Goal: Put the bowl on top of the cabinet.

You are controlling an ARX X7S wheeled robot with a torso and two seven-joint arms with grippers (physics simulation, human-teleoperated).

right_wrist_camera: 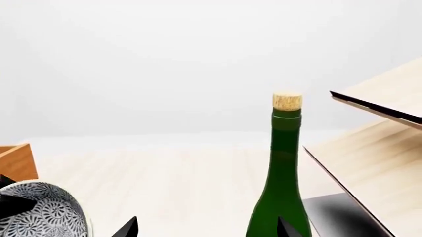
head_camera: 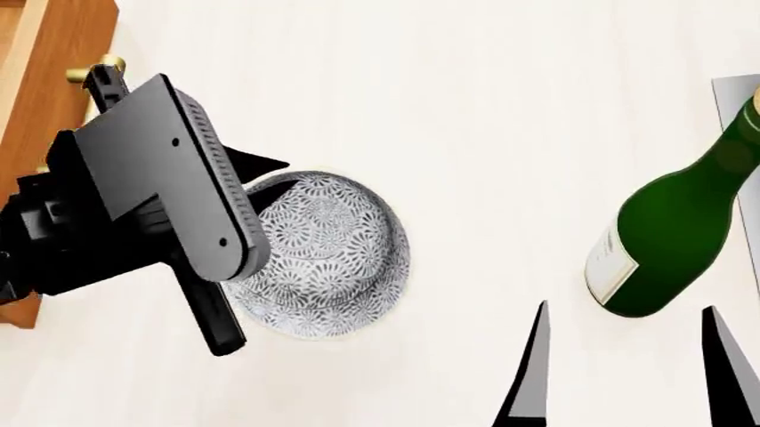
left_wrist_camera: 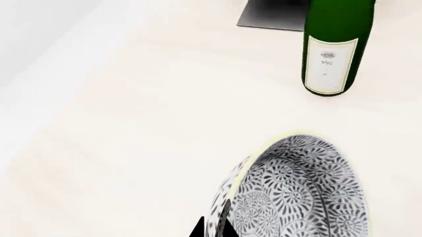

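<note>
The bowl (head_camera: pixel 333 253), white with a grey-blue floral pattern, is held tilted above the pale tabletop just right of the orange-brown cabinet (head_camera: pixel 42 107). My left gripper (head_camera: pixel 244 191) comes in from the cabinet side. In the left wrist view its two black fingertips stand either side of the rim of the bowl (left_wrist_camera: pixel 303 192), so the left gripper (left_wrist_camera: pixel 213 229) is shut on that rim. The bowl is off the table. My right gripper (head_camera: pixel 629 374) is open and holds nothing, near the front edge. The bowl (right_wrist_camera: pixel 39 215) and a corner of the cabinet (right_wrist_camera: pixel 17 160) also show in the right wrist view.
A green wine bottle (head_camera: pixel 671 240) with a cork stands right of the bowl, just beyond my right gripper (right_wrist_camera: pixel 205 228). Behind the bottle (right_wrist_camera: pixel 282 187) is a pale plywood rack (right_wrist_camera: pixel 376 163) on a dark grey base (left_wrist_camera: pixel 274 15). A brass handle (head_camera: pixel 101 71) sticks out from the cabinet.
</note>
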